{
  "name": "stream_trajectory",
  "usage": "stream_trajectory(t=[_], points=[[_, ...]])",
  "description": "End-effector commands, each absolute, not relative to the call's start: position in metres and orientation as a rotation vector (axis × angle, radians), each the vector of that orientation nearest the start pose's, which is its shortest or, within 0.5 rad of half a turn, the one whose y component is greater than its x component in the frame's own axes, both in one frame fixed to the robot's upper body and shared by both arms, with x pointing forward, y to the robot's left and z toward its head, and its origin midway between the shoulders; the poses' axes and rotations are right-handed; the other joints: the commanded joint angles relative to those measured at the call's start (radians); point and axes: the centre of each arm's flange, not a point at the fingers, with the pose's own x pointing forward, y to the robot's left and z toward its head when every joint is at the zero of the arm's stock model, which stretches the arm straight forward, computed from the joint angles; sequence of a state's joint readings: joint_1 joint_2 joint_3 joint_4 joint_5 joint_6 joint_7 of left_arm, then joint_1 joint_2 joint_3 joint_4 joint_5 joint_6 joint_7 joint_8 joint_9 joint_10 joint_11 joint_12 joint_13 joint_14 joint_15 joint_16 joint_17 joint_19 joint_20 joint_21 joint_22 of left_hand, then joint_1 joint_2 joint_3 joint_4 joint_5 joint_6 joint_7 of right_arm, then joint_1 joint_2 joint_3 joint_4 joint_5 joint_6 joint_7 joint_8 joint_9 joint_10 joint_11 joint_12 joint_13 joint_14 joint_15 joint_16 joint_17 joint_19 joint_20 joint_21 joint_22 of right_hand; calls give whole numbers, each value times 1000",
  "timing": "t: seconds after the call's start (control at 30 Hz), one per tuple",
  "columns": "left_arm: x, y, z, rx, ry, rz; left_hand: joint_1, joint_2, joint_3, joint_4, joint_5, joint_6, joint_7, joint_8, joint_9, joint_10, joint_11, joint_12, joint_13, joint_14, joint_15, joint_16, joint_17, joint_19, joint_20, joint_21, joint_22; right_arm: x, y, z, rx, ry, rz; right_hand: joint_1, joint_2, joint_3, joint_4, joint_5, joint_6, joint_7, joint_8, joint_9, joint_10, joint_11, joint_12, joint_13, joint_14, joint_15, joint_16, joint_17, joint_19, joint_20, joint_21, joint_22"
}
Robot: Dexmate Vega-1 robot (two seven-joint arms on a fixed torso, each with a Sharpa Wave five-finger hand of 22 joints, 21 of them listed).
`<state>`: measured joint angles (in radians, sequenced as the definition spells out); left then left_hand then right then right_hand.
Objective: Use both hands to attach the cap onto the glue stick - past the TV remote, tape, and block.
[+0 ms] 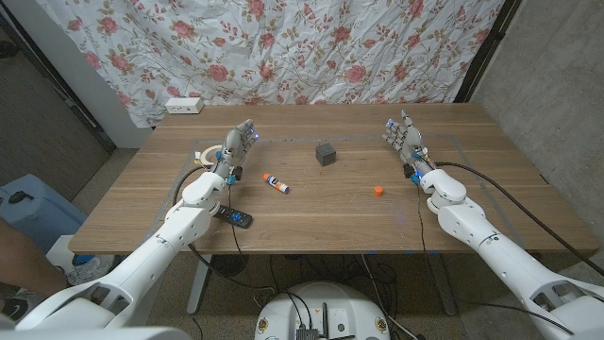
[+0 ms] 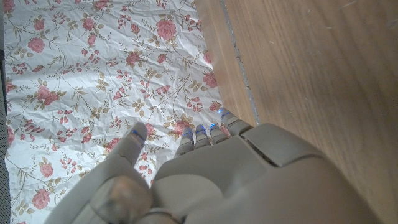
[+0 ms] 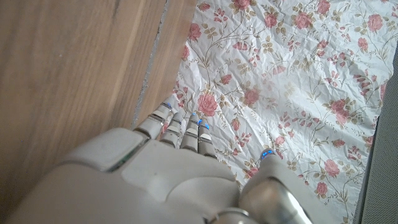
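Bare table (image 1: 377,222) lies between glue stick (image 1: 276,182) and cap (image 1: 377,190); block (image 1: 326,154) behind

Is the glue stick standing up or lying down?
Lying down. In the head view the glue stick lies on its side on the table, with the orange cap lying apart from it.

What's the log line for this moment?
left hand: open, idle | right hand: open, idle | glue stick: lying uncapped | cap: apart on table

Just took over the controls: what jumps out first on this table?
Both hands stand open and raised, the left hand near the table's left side, the right hand at the right. Between them lie the glue stick, a small orange cap and a dark block, all apart, before a flowered cloth.
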<state>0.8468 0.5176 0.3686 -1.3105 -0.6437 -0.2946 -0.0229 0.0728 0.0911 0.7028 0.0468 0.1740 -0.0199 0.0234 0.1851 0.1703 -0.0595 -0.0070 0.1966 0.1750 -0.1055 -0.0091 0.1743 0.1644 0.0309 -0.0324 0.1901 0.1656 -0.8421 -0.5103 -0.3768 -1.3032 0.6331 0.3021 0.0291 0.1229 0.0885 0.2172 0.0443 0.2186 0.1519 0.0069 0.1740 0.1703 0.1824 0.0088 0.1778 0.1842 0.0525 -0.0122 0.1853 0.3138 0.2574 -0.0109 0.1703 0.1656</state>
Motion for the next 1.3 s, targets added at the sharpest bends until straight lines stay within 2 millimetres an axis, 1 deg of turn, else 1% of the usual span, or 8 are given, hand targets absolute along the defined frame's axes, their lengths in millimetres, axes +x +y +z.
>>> stream_trajectory(t=[0.03,0.17,0.37,0.5,0.63,0.9,1.13,1.3], points=[[643,294,-23,10,-624,-195,-4,60,6,5,7,4,2,5,5,3,-3,7,3,2,1,11,6,7,-8,6,5,646,-277,-30,4,-619,214,6,-2,9,-1,7,7,3,6,4,4,0,6,4,4,-2,7,3,2,-5,5,2],[639,296,-19,56,-621,-204,-9,57,5,3,9,27,-7,11,6,26,-15,13,3,15,-9,11,5,15,-6,7,5,646,-275,-30,3,-620,215,7,-1,10,-2,8,7,4,7,4,3,0,6,4,3,-3,7,1,0,-6,6,2],[637,299,-18,91,-613,-212,-1,42,0,-30,8,82,-10,19,5,79,-32,23,3,54,-21,12,0,39,-6,11,5,647,-271,-31,5,-626,207,9,2,13,-4,9,14,-2,10,4,2,0,6,4,2,-5,7,-2,-2,-7,7,2],[635,303,-19,106,-613,-208,8,51,4,-48,9,114,-9,22,5,105,-36,26,3,79,-25,14,0,54,-2,13,5,648,-268,-30,-1,-635,199,11,1,14,-7,10,28,-18,15,4,6,2,9,3,2,-4,8,-6,-3,-7,9,1],[629,311,-14,187,-611,-215,20,62,11,-65,8,137,-17,23,5,135,-43,30,2,102,-32,14,0,68,2,14,5,649,-268,-28,-8,-644,189,13,0,15,-9,10,32,-21,16,4,8,0,10,3,0,-9,7,-9,-4,-7,9,1],[619,322,-1,295,-631,-198,30,62,13,-83,7,155,-22,22,5,149,-51,28,2,111,-42,11,0,72,-7,12,4,650,-267,-23,-6,-656,185,17,-2,17,-15,10,32,-21,15,4,6,-1,10,2,-2,-9,7,-14,-6,-8,10,1],[613,320,10,398,-649,-198,42,62,16,-103,5,169,-29,20,5,164,-59,27,2,122,-51,10,0,81,-13,11,4,646,-267,-20,-12,-663,178,20,-1,19,-18,10,34,-21,15,4,5,-1,10,2,-4,-10,7,-17,-8,-9,10,1],[609,316,11,445,-664,-186,60,68,22,-129,4,201,-37,23,5,192,-64,29,2,145,-64,12,0,102,-18,14,3,641,-269,-21,-10,-673,169,22,1,21,-20,11,37,-22,16,4,4,-1,10,2,-5,-10,7,-20,-9,-11,11,1]])
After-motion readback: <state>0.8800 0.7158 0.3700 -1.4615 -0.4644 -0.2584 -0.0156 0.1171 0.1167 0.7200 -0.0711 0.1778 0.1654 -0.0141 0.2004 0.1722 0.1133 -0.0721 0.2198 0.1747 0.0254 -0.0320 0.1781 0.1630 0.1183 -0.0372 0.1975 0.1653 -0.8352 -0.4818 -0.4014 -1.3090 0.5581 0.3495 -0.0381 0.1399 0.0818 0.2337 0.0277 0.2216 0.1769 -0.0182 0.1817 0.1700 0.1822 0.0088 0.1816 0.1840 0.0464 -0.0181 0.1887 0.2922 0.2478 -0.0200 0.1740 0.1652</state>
